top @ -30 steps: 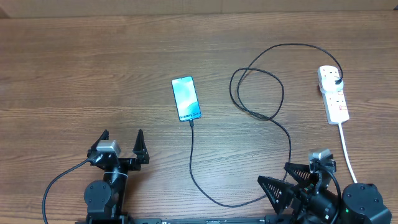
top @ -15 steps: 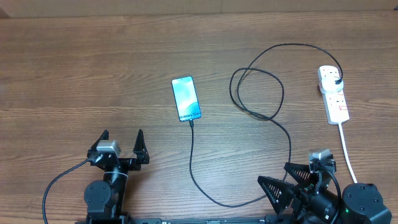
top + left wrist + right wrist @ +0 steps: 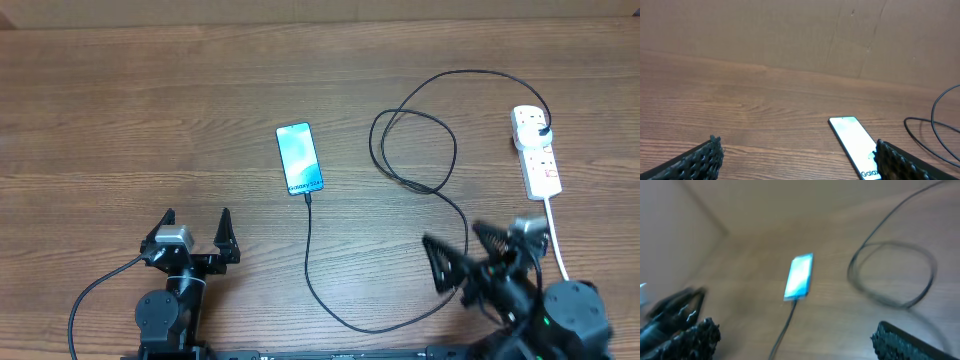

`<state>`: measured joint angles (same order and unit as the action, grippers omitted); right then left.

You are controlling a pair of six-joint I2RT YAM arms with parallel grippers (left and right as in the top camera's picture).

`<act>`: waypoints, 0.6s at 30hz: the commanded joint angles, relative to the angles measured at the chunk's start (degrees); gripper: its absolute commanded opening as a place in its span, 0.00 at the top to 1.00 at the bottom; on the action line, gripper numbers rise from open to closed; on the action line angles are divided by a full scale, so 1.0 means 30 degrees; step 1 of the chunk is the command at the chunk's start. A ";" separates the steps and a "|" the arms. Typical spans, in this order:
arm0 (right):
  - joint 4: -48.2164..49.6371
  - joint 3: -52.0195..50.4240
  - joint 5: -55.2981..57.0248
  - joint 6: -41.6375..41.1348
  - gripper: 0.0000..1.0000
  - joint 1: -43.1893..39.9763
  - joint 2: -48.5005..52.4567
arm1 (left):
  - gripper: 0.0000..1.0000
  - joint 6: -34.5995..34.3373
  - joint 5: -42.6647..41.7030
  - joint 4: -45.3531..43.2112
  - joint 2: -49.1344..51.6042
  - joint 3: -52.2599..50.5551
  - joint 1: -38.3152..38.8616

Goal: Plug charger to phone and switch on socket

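Note:
The phone (image 3: 299, 158) lies screen up, lit blue-cyan, at the table's middle; it also shows in the left wrist view (image 3: 854, 143) and, blurred, in the right wrist view (image 3: 799, 276). The black charger cable (image 3: 420, 185) runs from the phone's near end, curves across the front, loops, and ends in a white plug (image 3: 541, 132) seated in the white socket strip (image 3: 535, 152) at the far right. My left gripper (image 3: 195, 234) is open and empty at the front left. My right gripper (image 3: 464, 255) is open and empty at the front right, just left of the strip's white lead.
The strip's thick white lead (image 3: 558, 240) runs toward the front edge beside my right arm. A brown wall (image 3: 790, 35) stands behind the table.
My right arm has swung up and away from the front edge, its gripper now further forward over the table. The left arm, phone, cable and strip have not moved.

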<state>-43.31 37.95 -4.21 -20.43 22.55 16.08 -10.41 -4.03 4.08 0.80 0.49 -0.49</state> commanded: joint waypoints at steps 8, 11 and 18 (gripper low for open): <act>1.2531 -0.6652 -0.3920 0.3075 0.00 -0.4991 -0.0408 | 0.00 0.0036 -0.0007 0.0029 -0.0182 -0.0080 -0.0044; 1.2881 -0.7104 -0.3825 0.4896 0.00 -0.5078 -0.1239 | 0.00 0.0036 -0.0007 0.0029 -0.0182 -0.0080 -0.0044; 1.2779 -0.8437 -0.3628 0.7985 0.00 -0.5384 -0.3016 | 0.01 0.0036 -0.0007 0.0029 -0.0182 -0.0080 -0.0044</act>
<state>-5.10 14.85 -14.79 -2.20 7.14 8.78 -10.39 -4.03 4.05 0.80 0.49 -0.49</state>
